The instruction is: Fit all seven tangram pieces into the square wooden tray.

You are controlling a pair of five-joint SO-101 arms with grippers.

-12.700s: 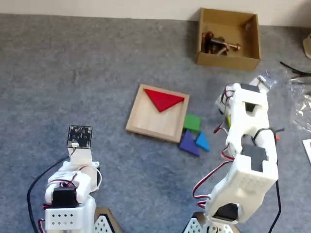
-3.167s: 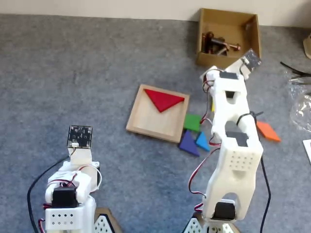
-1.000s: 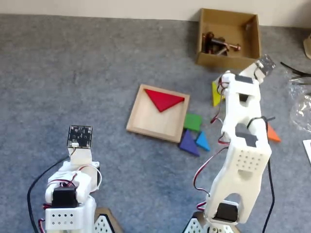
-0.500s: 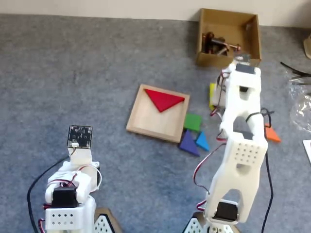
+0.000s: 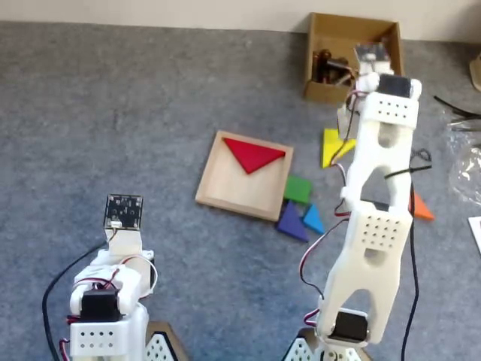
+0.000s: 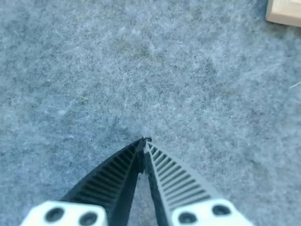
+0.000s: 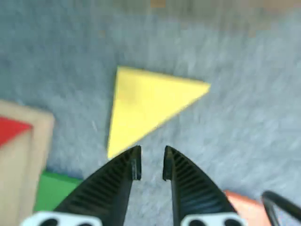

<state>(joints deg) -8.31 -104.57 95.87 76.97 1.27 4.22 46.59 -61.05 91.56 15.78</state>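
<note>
Right arm swung on toward the brown cardboard box (image 5: 349,94), flat yellow triangular tangram piece (image 7: 146,106) on grey carpet (image 5: 113,113) near the square wooden tray (image 5: 233,192), not touching; right gripper (image 7: 150,162) fingers slightly parted, empty; left gripper (image 6: 145,141) fingers pressed together

Surface: a grey, felt-like carpet (image 5: 113,113) is spread under everything.
Tray: the square wooden tray (image 5: 234,188) is laid flat near the middle, turned slightly askew.
Beside the tray: a green square (image 5: 297,189) is set just beside its right edge; a purple piece (image 5: 291,220) and a blue triangle (image 5: 313,219) are laid side by side just nearer.
Yellow triangle (image 5: 329,144): laid flat, apart from the tray, between it and the box.
Orange piece (image 5: 421,209): placed farther right, partly hidden.
Cardboard box (image 5: 323,90): set at the far edge.
</note>
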